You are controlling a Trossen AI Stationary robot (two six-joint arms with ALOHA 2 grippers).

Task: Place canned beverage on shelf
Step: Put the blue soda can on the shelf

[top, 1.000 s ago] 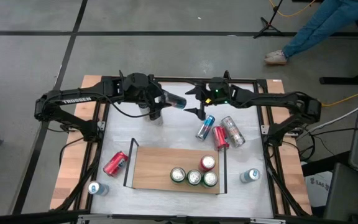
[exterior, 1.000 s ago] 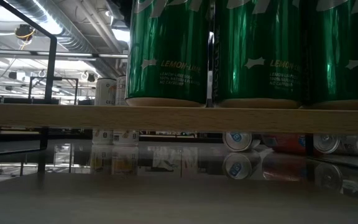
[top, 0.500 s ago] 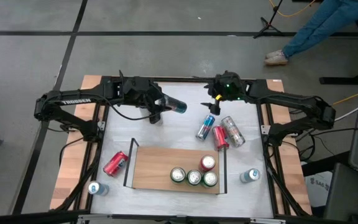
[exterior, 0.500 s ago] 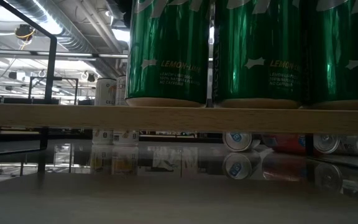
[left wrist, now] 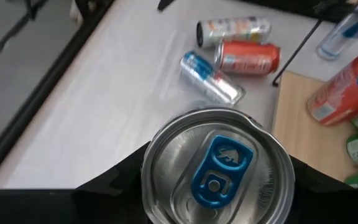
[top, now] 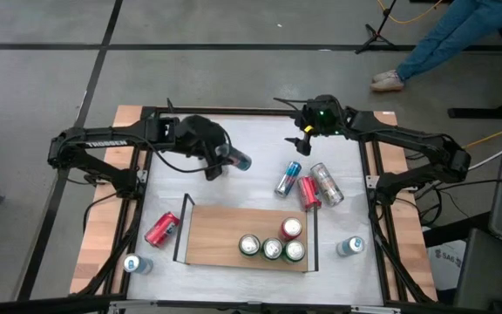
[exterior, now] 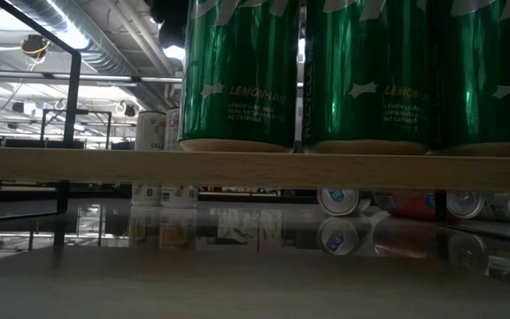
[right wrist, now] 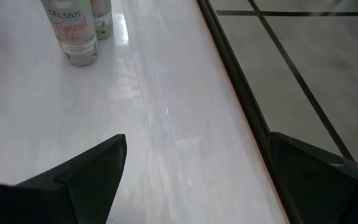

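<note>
Since a second ago my left arm has swung its can away from the middle of the table's far edge, toward the shelf side, and the can now points down and to the right in the high view. My right arm has pulled back from the spot where the two grippers nearly met and now hangs near the far edge.

My left gripper (top: 225, 159) is clenched about halfway on a silver can with a blue tab (left wrist: 218, 167); in the left wrist view its top fills the space between my two dark fingers (left wrist: 120, 180). My right gripper (top: 305, 142) stands spread wide and holds nothing, with the bare white table (right wrist: 154, 124) between its fingers.

The shelf (top: 216, 235), a light wooden board with black end rails, lies at the near middle of the table. Three green cans (top: 272, 249) and one red-topped can (top: 291, 228) stand on its right end. In the low view the green cans read "LEMON-LI…". A red can (top: 162, 228) lies just left of the shelf and a silver can (top: 134, 263) stands at the near left corner.

Beyond the shelf lie a blue-and-silver can (top: 288, 178), a red can beside it (top: 309, 193) and a pale can (top: 327, 183). Another can (top: 350, 247) stands to the right. A white can (right wrist: 73, 32) in the right wrist view reads "CELSIUS".
</note>
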